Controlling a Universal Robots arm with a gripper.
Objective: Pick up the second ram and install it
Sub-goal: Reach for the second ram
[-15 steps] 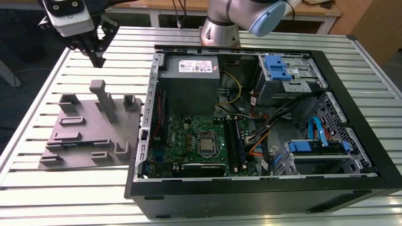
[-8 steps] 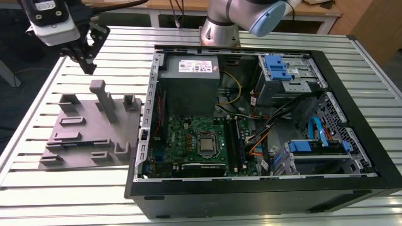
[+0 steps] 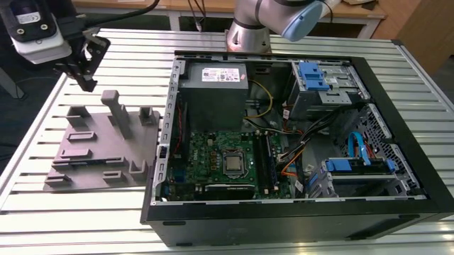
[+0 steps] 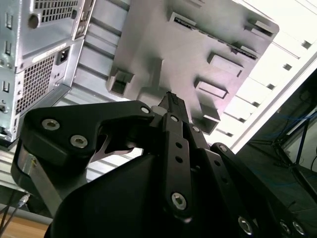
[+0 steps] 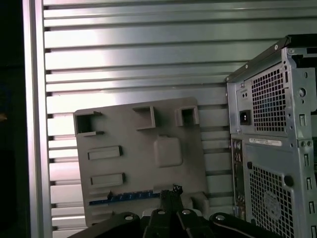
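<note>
Second ram [image 5: 124, 198]: judged not yet lifted, a thin blue-edged strip in the fixture plate [image 3: 106, 162]; gripper [image 3: 87, 85], fingers together and empty, hovers at the plate's 11 o'clock in the exterior view.

There was one gripper [image 3: 86, 82] and one grey fixture plate [image 3: 99, 154] at nine o'clock of one open computer case [image 3: 284, 215]. Inside were one processor [image 3: 234, 163], one power supply [image 3: 212, 87] and two blue drive brackets [image 3: 312, 77].

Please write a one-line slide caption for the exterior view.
Black robot gripper hangs above the grey plastic fixture plate, beside the open black computer case on the slatted metal table.
</note>
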